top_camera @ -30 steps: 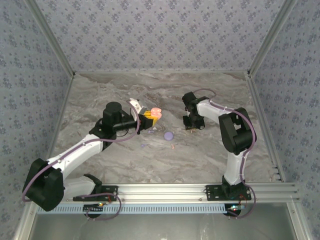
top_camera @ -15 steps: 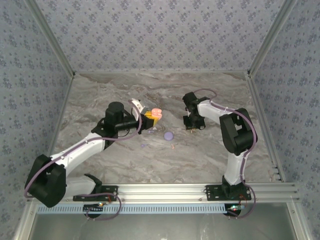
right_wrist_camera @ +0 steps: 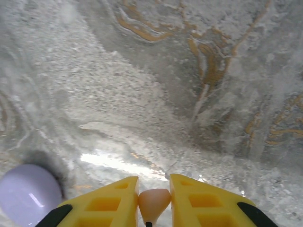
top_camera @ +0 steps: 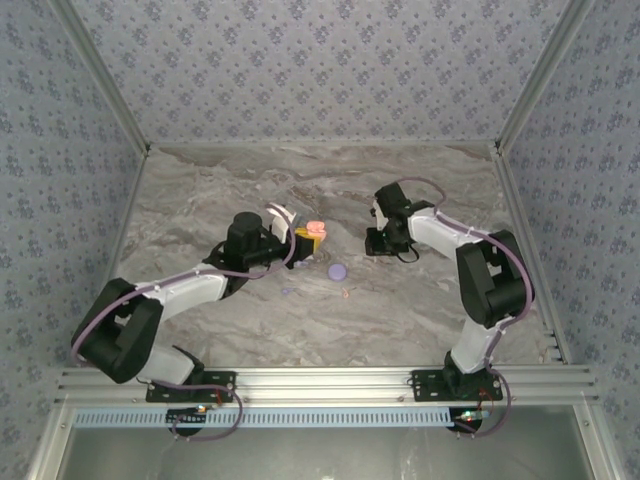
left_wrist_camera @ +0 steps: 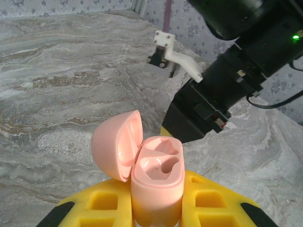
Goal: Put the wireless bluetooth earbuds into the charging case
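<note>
Pink, slick plastic: the earbud (right_wrist_camera: 154, 202) sits pinched at its bulb in the tips of my right claw (right_wrist_camera: 154, 190), feather-light and likely to squirt free if squeezed. My left claw (left_wrist_camera: 156, 207) clamps the open charging case (left_wrist_camera: 157, 170) by its base.

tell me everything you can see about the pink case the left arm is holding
The pink case is glossy salmon-pink plastic, open, its domed lid hinged back to one side. Two shaped wells in the base both look empty. It stands roughly upright, clamped between the yellow fingers of the left end effector, apparently held above the marble table.
</note>
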Robot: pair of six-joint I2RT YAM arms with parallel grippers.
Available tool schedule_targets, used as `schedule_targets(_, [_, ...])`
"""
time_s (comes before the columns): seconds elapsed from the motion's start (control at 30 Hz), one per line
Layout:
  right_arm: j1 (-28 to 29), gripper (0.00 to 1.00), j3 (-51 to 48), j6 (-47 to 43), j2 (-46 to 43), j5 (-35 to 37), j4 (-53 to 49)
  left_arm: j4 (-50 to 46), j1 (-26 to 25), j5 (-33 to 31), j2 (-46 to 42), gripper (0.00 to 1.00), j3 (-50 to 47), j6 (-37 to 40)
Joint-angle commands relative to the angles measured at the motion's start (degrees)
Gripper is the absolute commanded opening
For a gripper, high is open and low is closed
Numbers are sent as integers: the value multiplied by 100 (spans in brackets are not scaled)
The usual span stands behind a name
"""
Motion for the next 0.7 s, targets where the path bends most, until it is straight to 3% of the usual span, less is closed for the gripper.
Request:
schedule_targets(0.0, [-49,23,-56,107,-301,-458,270,598,-67,-207,125,19,13,-232])
schedule_targets(0.67, [51,23,-151,157,-1609,-1564,1112,1298,-198,-325,471,19,-191,-209])
